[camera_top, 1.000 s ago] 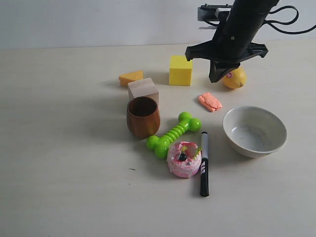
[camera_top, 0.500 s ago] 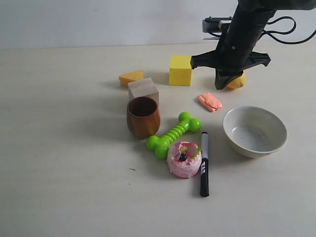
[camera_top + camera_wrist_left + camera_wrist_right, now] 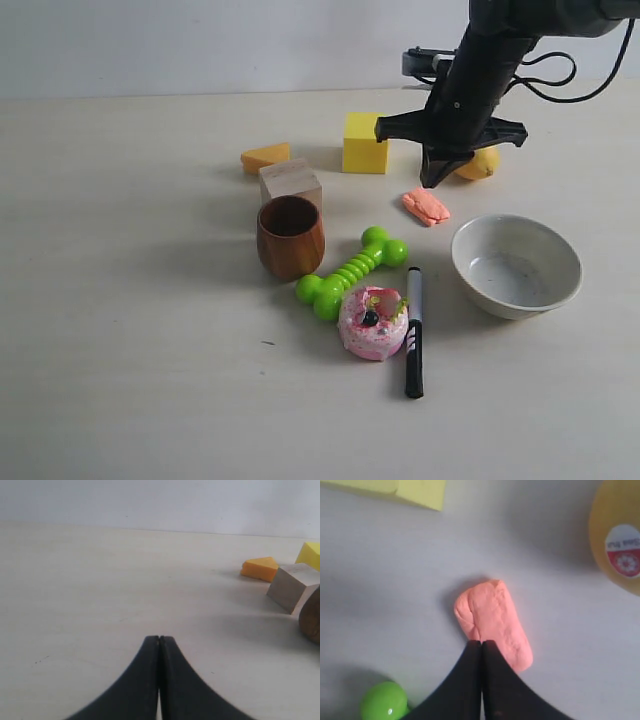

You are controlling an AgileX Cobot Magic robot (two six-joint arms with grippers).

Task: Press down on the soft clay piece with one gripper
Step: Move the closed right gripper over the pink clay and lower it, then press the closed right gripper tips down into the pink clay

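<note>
Clay piece (image 3: 490, 615) partly behind right gripper (image 3: 481, 645)

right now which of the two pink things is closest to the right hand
The soft clay piece, the flat salmon lump near the lemon; the right hand is right over it. The frosted donut lies far off by the marker.

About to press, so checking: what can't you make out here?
- Contact: in the right wrist view, the right end effector covers part of the clay; touching unclear.
- Lemon: exterior view, partly behind the arm; wrist view, cut by the edge.
- Left end effector: outside the exterior view.
</note>
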